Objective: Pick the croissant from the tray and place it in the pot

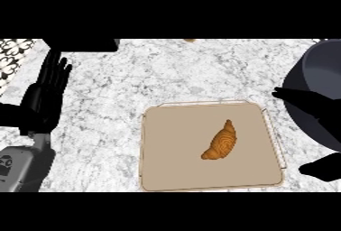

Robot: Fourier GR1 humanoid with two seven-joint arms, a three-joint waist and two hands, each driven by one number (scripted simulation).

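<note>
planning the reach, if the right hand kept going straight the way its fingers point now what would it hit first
The right hand points left, toward the marble counter just beyond the tray's far edge. That line passes behind the croissant, so probably nothing but bare counter; its height is unclear.

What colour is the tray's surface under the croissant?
Plain tan-beige, with a thin lighter rim; the tray shows in the head view, the golden-brown croissant lying on it.

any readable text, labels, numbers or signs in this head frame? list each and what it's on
None readable. The croissant, tray, pot and marble counter carry no lettering. The patterned panel at top left is ornament only. A small dark mark on the left forearm is not legible as text.
</note>
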